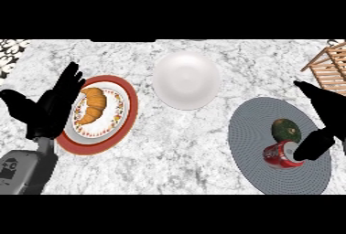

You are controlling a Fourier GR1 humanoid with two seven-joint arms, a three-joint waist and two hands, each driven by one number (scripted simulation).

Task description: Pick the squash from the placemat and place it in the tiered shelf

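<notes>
A dark green squash (285, 129) lies on the round grey placemat (260, 114) at the right. A red can (279, 156) lies just in front of the squash, touching it. My right hand (330, 116) hovers over the placemat's right side, open, its fingers stretched toward the far left. Its thumb (315, 145) hangs just right of the squash and covers part of the can. A corner of the wooden tiered shelf (330, 64) shows at the far right edge. My left hand (55, 107) rests open at the left, fingers up.
A red-rimmed plate (127, 119) holding a croissant (93, 105) sits by the left hand, which overlaps its left rim. A white bowl-like plate (186, 80) stands at the far centre. Bare marble counter (182, 146) lies between the plate and the placemat.
</notes>
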